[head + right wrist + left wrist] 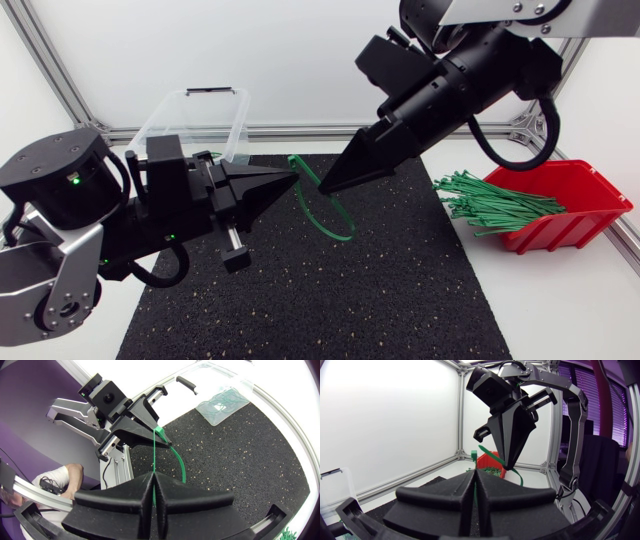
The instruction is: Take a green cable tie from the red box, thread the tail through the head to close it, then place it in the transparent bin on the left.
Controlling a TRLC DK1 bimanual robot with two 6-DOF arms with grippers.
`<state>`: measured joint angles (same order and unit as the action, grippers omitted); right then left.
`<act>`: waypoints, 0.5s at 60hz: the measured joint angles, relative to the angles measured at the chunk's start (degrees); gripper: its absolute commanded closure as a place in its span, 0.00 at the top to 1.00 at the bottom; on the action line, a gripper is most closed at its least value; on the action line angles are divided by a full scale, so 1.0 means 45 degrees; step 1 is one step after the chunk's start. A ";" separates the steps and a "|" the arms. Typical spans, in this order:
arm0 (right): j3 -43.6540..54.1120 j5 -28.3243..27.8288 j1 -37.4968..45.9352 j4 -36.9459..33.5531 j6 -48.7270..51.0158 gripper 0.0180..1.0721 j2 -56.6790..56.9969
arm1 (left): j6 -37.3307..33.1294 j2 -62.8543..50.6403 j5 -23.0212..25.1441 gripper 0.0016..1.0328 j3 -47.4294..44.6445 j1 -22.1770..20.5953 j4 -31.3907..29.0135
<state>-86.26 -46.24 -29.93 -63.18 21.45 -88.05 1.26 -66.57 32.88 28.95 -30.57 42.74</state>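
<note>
Pinching 1 end each, left tool (292, 180) and right tool (325, 187) bow the green cable tie (180, 466) mid-air, seemingly for threading.

Black wedge-fingered left hand (293, 179), silver-grey links (45, 270), black cable (555, 125).

I am finding nothing here that I can read: no lettering, label, number or sign is showing legibly on anything in view.
</note>
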 measured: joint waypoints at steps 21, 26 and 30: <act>0.0034 0.0000 -0.0005 0.0053 0.0005 0.05 0.0000 | 0.0000 0.0049 -0.0189 0.03 0.0005 0.0000 0.0005; 0.0034 0.0005 -0.0005 0.0053 0.0000 0.05 0.0000 | 0.0000 0.0049 -0.0194 0.03 0.0005 0.0000 0.0000; 0.0034 0.0000 -0.0024 0.0058 0.0000 0.05 0.0000 | 0.0000 0.0049 -0.0233 0.03 0.0010 0.0000 0.0005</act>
<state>-86.11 -46.24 -30.04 -62.92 21.45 -88.05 1.26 -66.35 31.83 28.99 -30.57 42.76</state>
